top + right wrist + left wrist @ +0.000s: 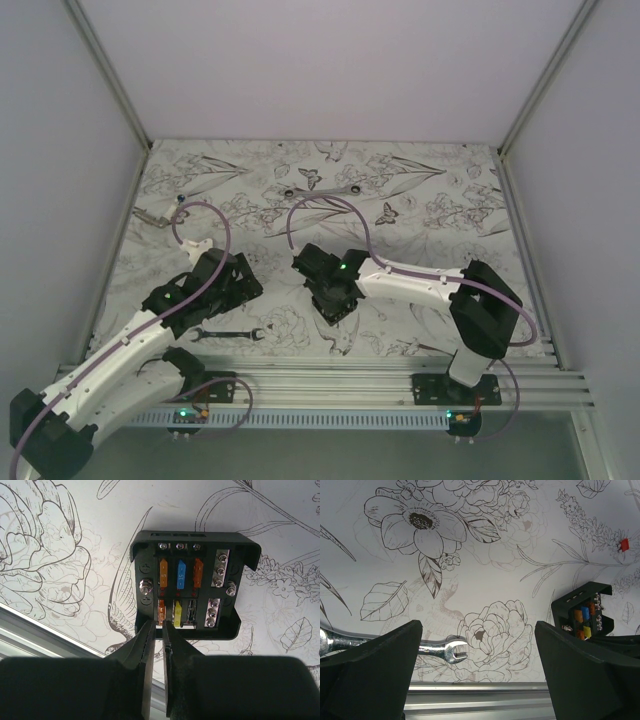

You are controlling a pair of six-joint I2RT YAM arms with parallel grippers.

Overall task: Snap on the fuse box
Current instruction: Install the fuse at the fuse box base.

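The fuse box (pixel 190 580) is a black, square, open box lying on the flower-print mat, with orange, blue and yellow fuses in two rows and silver screw terminals on its right. My right gripper (pixel 159 625) hovers at its near edge, jaws almost together with a thin slit and nothing between them, tips by the lower orange fuse. In the top view the right gripper (pixel 333 296) covers most of the fuse box (pixel 338 316). My left gripper (pixel 477 627) is wide open and empty, left of the fuse box (pixel 582 612).
A silver wrench (pixel 228 334) lies near the front rail, and its open end (pixel 451 650) shows between my left fingers. A second wrench (pixel 320 190) lies at the back. A tiny red piece (pixel 624 544) lies beyond the box. An aluminium rail (pixel 330 380) borders the near edge.
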